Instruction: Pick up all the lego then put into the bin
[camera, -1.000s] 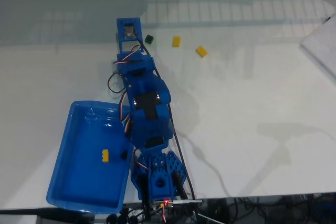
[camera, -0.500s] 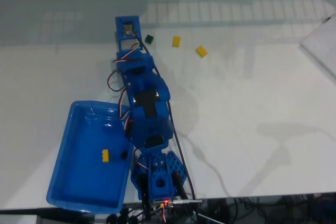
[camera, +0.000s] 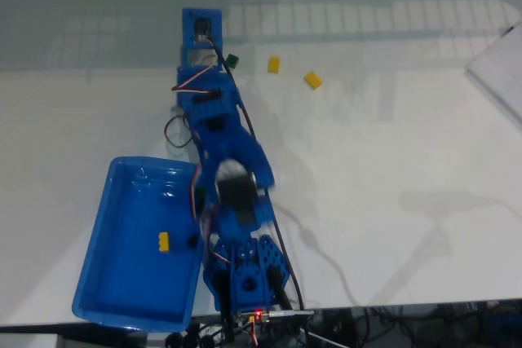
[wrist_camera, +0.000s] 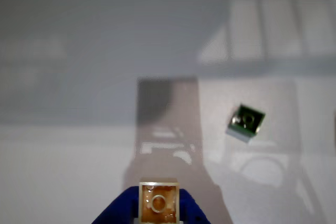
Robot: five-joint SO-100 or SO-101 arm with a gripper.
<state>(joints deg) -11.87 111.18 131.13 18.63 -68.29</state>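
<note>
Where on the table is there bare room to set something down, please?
The widest bare stretch lies right of the arm, below the two yellow bricks. The blue bin is mostly bare past its yellow brick. It is crowded near the gripper and green brick.

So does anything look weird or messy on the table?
Nothing looks spilled or broken. The small dark green plastic brick sits crooked on the white table, turned at an angle. The claw grips a tan plastic brick, and one small yellow brick lies in the shallow blue plastic tray.
</note>
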